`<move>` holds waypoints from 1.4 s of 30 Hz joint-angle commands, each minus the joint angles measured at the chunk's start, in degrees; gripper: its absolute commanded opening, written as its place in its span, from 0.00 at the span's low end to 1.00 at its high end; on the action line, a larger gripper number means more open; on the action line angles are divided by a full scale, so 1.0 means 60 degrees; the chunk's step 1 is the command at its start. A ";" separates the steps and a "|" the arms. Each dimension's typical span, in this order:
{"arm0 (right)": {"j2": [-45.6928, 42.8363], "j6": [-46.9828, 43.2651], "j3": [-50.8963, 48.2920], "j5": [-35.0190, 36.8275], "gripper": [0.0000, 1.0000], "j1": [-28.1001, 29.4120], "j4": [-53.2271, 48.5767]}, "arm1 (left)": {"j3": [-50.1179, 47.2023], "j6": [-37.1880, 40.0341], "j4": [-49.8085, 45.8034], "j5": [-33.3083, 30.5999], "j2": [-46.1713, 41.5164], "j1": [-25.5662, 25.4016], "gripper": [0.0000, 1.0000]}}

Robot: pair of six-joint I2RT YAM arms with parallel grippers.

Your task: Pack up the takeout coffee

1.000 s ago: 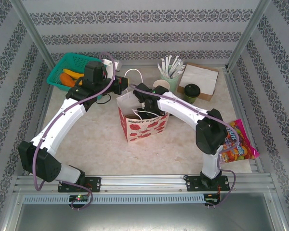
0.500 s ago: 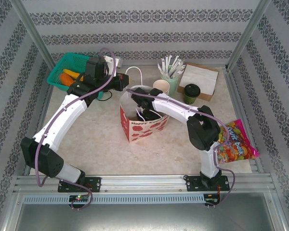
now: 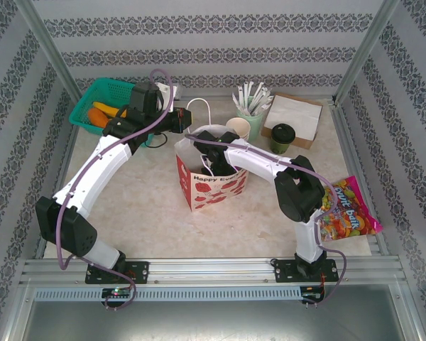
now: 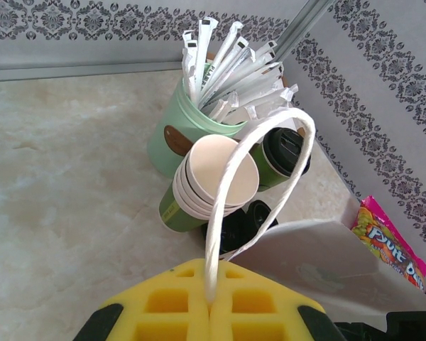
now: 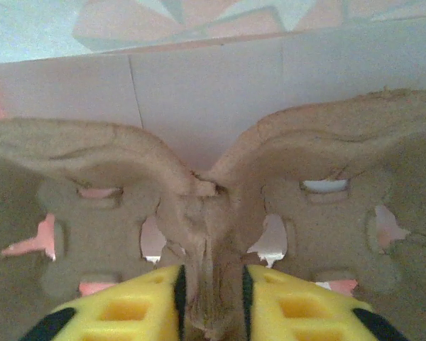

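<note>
One marbled tabletop, damask-striped walls

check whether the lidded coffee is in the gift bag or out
Out: the takeout coffee stands upright on the table beside the napkin box, right of the bag.

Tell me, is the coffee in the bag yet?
Not yet. Done: the cardboard carrier sits inside the gift bag. In hand: the left end effector holds the bag's handle; the right end effector straddles the carrier. To do: the takeout coffee stands outside.
</note>
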 commanded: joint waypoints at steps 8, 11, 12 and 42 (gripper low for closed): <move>-0.1149 -0.0307 0.0051 -0.0305 0.71 0.0142 -0.0041 | 0.0404 0.0051 -0.0493 0.0133 0.0168 0.0122 0.00; -0.1372 -0.0356 0.0022 -0.0225 0.79 0.0180 -0.0085 | 0.0427 0.0149 -0.0551 0.0170 0.0178 0.0122 0.00; -0.1408 -0.0344 0.0007 -0.0153 0.80 0.0181 -0.0099 | 0.0427 0.0174 -0.0568 0.0178 0.0184 0.0126 0.00; 0.0121 -0.0493 0.0004 -0.0362 0.00 0.0103 -0.0765 | 0.0523 0.0495 -0.0847 0.0413 0.0233 0.0131 0.00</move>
